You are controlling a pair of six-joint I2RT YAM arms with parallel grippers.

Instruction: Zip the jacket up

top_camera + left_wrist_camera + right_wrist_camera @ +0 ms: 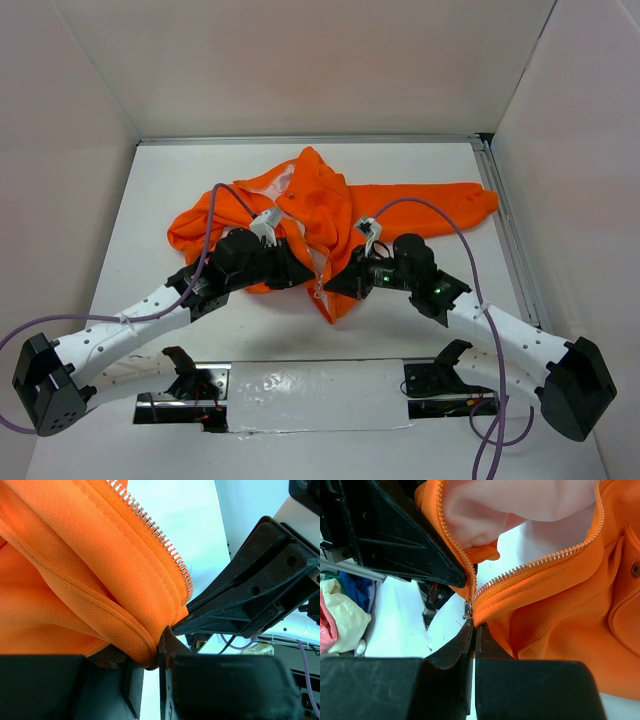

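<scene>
The orange jacket (320,200) lies crumpled mid-table with its pale lining showing at the collar. My left gripper (303,268) is shut on the jacket's bottom hem beside the zipper; in the left wrist view its fingertips (172,650) pinch a fold of orange fabric (75,580) below the metal zipper teeth (155,530). My right gripper (335,285) is just to the right of it. In the right wrist view its jaws are closed directly under the small metal slider (467,609), which sits at the bottom where the two open zipper rows (535,562) meet.
White walls enclose the table on three sides. A metal rail (505,230) runs along the right edge. A shiny taped plate (310,385) lies between the arm bases. The two grippers' bodies nearly touch over the hem; the left one (395,530) fills the right wrist view's upper left.
</scene>
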